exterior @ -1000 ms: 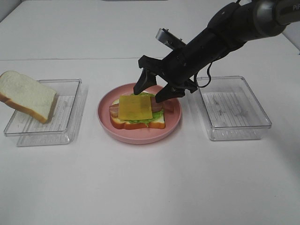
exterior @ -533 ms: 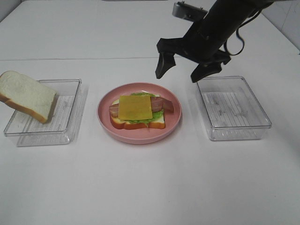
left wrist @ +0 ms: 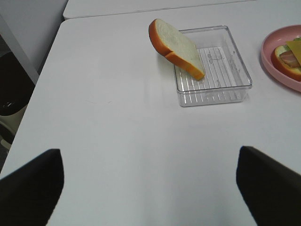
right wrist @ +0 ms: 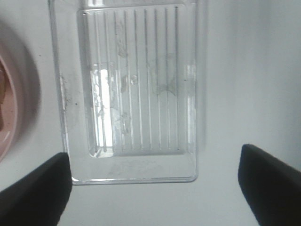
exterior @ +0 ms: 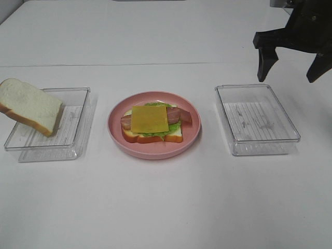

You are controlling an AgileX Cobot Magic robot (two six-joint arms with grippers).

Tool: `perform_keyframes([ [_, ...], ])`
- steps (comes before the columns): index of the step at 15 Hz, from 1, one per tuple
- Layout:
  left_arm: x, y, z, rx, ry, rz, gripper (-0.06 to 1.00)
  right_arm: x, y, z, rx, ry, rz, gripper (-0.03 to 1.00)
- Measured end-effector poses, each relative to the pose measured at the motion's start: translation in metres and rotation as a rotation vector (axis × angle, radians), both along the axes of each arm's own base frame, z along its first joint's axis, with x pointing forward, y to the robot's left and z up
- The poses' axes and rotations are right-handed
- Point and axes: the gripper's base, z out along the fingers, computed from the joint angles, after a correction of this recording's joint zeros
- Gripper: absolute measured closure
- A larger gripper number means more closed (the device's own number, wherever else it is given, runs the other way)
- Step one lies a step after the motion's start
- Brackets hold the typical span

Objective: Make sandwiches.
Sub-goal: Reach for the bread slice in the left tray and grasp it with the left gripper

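Well, farthest to the left of the plate [exterior: 116, 136], the left gripper [left wrist: 149, 186] is hanging over bare table [exterior: 166, 207] with its jaws spread wide and nothing between them; it is showing only in its own wrist view.

Nearer the plate, but on the same side, the bread slice [exterior: 28, 106] is leaning in the left tray [exterior: 78, 136]. Its low end is sitting inside the tray toward the plate, and its high end is overhanging the rim on the side away from the plate. Its long axis is therefore sloping down toward the plate, white face up and brown crust outward. Propped like this, it is probably offering an edge that is easy to pinch.

On the plate itself the sandwich [exterior: 150, 129] is lying flat and open. The lettuce [exterior: 176, 126] and bacon [exterior: 185, 117] are peeking out from under the cheese [exterior: 149, 119], which is sitting square on top. The bacon is running side to side across the plate, giving the stack its long axis. No top slice is covering it yet, so the leaning slice is likely the last piece.

Right of the plate, the right tray [exterior: 259, 148] is holding nothing. Beyond it, farther from the plate and raised above the table, the right gripper [exterior: 288, 78] is pointing downward with its jaws wide apart and carrying nothing.
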Motion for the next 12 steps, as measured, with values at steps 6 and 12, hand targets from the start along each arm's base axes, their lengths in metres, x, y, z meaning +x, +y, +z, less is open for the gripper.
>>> perform_keyframes([
  [6,0.0,0.0,0.0,0.0,0.0,0.0,0.03,-0.007,-0.005,0.002,-0.041,0.062,-0.023,0.05],
  [12,0.0,0.0,0.0,0.0,0.0,0.0,0.03,-0.069,-0.014,0.054,-0.032,-0.016,-0.024,0.07],
])
